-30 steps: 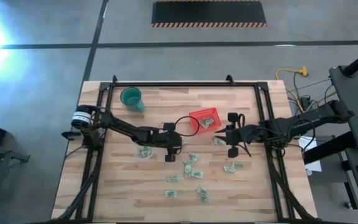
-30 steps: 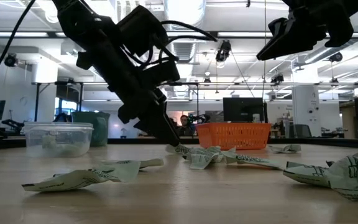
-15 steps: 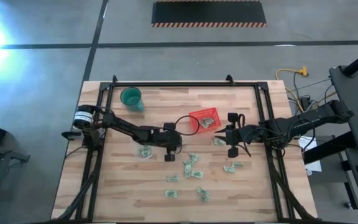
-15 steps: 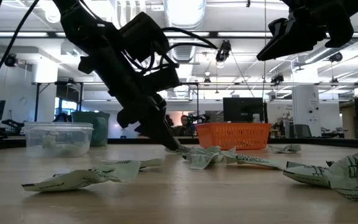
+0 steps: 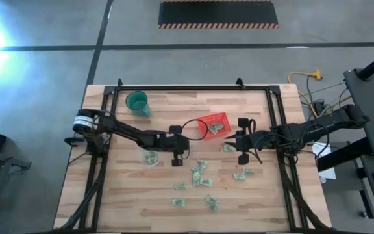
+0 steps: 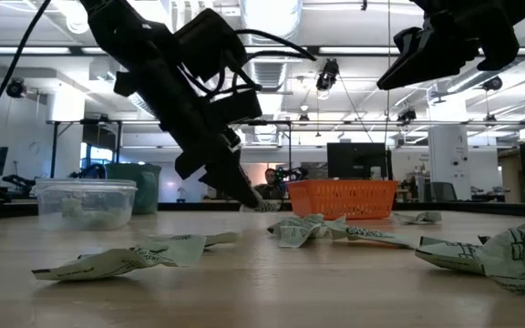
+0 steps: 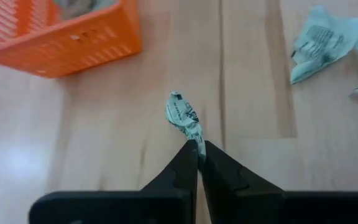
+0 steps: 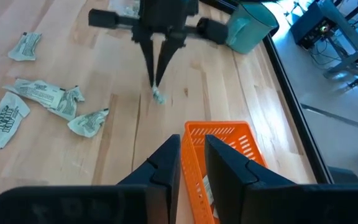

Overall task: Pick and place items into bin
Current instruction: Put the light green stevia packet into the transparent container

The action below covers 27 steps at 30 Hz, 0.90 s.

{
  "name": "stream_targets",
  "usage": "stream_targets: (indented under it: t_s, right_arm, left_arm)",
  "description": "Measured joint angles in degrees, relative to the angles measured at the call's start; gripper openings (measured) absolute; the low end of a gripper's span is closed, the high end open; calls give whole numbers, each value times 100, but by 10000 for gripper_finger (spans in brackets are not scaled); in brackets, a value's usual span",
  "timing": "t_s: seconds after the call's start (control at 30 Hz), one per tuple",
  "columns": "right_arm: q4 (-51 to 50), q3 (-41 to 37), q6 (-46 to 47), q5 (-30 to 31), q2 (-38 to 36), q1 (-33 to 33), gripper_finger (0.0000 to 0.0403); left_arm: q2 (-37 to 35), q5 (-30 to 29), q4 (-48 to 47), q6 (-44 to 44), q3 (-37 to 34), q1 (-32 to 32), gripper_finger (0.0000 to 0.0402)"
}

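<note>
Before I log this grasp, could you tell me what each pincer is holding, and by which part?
The left pincer pinches one crumpled item by its end, lifted off the table. The right pincer holds nothing above the bin.

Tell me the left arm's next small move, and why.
Probably carry it toward the red basket and stop over it before opening. The left gripper is shut on a crumpled piece, which the low view shows lifted off the table; the basket sits close ahead.
</note>
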Motion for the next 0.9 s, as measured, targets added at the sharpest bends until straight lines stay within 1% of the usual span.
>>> stream_targets:
  t_s: [0.2, 0.43, 0.63, 0.9]
  right_arm:
    - [-2, -34, 0, 0, -2, 2, 63]
    - [-5, -56, 0, 2, -2, 2, 63]
    - [0, -70, 2, 1, -7, 2, 63]
    - [9, -83, 2, 1, 5, 0, 63]
  left_arm:
    - [-546, -212, -691, -54, -1, -150, 0]
    - [-1363, -840, -1546, -455, -136, -595, 0]
    - [-2187, -979, -1969, -913, -642, -972, 0]
    - [-3313, -1061, -2177, -1773, -1543, -1373, 0]
